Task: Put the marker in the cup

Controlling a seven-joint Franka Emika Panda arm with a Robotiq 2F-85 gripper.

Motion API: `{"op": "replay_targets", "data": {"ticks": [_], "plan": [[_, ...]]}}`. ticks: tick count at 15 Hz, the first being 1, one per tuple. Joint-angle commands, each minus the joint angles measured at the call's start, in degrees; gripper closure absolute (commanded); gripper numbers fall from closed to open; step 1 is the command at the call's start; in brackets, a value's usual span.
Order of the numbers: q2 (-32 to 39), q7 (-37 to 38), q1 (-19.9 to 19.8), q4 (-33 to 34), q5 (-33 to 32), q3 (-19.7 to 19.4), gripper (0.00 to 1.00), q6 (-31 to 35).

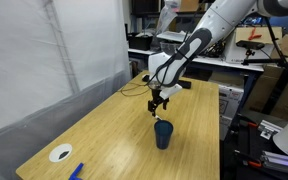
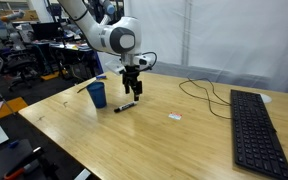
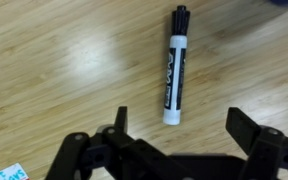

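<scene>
The marker (image 3: 174, 68) is a slim white pen with a black cap and a dark label. It lies flat on the wooden table (image 3: 54, 60), also seen in an exterior view (image 2: 125, 106). The dark blue cup stands upright in both exterior views (image 1: 163, 134) (image 2: 97, 94), a short way from the marker. My gripper (image 3: 176, 122) is open and empty, hovering above the marker's white end, fingers on either side; it also shows in both exterior views (image 1: 158, 104) (image 2: 132, 90). The cup's edge shows at the top right corner of the wrist view.
A black keyboard (image 2: 256, 128) lies at one table end with a cable (image 2: 202, 92) beside it. A flat white disc (image 1: 60, 153) and a bright-blue flat object (image 1: 76, 171) lie near a table corner. A small white scrap (image 2: 174, 118) lies mid-table.
</scene>
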Motion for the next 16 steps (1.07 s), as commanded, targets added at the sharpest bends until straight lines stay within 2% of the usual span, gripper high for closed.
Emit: {"op": "replay_targets", "data": {"ticks": [1, 5, 7, 16], "plan": [[-0.6, -3.9, -2.4, -1.2, 3.4, 2.6, 0.0, 2.0], [-0.3, -3.9, -1.4, -2.2, 3.1, 2.9, 0.0, 2.3], [0.3, -2.5, -0.7, -1.0, 2.3, 2.3, 0.0, 0.0], [0.6, -2.5, -0.6, -1.1, 2.3, 2.3, 0.0, 0.0]]}}
